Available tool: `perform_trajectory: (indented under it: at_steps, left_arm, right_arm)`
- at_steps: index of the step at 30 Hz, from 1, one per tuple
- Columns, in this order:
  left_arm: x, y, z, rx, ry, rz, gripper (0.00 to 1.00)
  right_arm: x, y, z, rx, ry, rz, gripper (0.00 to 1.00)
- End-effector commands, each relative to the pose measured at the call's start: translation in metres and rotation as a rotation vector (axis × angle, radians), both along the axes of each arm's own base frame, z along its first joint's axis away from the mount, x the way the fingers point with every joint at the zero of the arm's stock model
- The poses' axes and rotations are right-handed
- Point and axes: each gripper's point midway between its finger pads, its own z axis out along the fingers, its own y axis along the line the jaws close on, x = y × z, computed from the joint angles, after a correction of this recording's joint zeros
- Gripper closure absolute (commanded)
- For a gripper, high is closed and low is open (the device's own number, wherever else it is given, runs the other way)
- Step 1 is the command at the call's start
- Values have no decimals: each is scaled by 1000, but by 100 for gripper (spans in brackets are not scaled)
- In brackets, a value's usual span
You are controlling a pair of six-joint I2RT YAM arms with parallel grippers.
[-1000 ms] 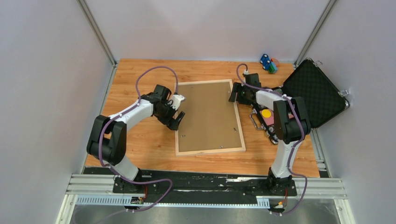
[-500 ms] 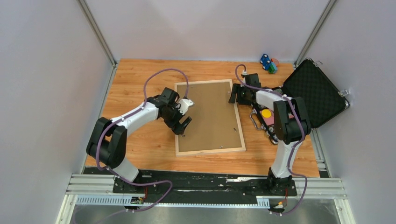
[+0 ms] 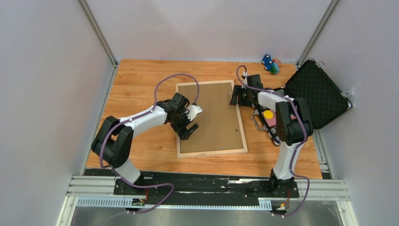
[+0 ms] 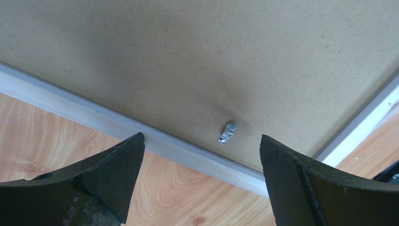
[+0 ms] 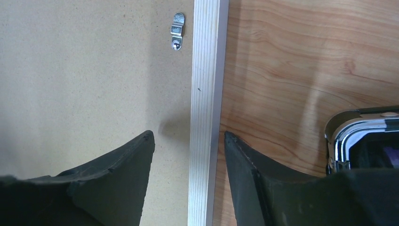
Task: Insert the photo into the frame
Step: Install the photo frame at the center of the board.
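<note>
The frame (image 3: 211,153) lies face down on the wooden table, its pale rails around a brown backing board (image 3: 211,113). The photo is hidden. My left gripper (image 3: 189,132) hangs open over the frame's left rail (image 4: 117,127), near its front corner. A small metal clip (image 4: 227,132) shows between the left gripper's (image 4: 202,137) fingers. My right gripper (image 3: 234,97) straddles the right rail (image 5: 207,70) near the far corner. The right gripper (image 5: 188,133) is open, one finger over the board and one over the table. Another clip (image 5: 177,30) sits ahead of it.
An open black case (image 3: 315,94) lies right of the frame, with a yellow round item (image 3: 267,114) in its lower half and a chrome corner (image 5: 357,136) close to my right fingers. Toy blocks (image 3: 270,64) sit at the back right. Walls enclose the table.
My left gripper has moved right and toward the near edge, from beside the frame's left rail to over it. The right gripper has barely shifted.
</note>
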Motion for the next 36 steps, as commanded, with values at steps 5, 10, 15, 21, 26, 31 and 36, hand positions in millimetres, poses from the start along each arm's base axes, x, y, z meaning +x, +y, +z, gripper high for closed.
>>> perform_trajectory:
  at_steps: [5,10,15,21,26,31,36]
  left_arm:
    - [26,6,0,54,-106,86,1]
    - [30,11,-1,72,-127,120,2]
    - [33,14,1,84,-144,135,2]
    - [34,14,6,76,-161,130,1]
    - [36,16,10,88,-181,128,0]
    - [35,19,12,89,-198,113,0]
    - [43,26,23,116,-257,113,0]
  right_arm:
    - [1,6,16,18,-48,33,43]
    - [1,6,15,18,-45,35,45]
    - [3,1,13,-5,-48,15,47]
    - [12,-3,30,-37,-97,-13,44]
    - [20,6,57,-120,-185,1,39]
    - [31,15,82,-316,-292,49,36]
    - [38,16,91,-517,-362,104,35]
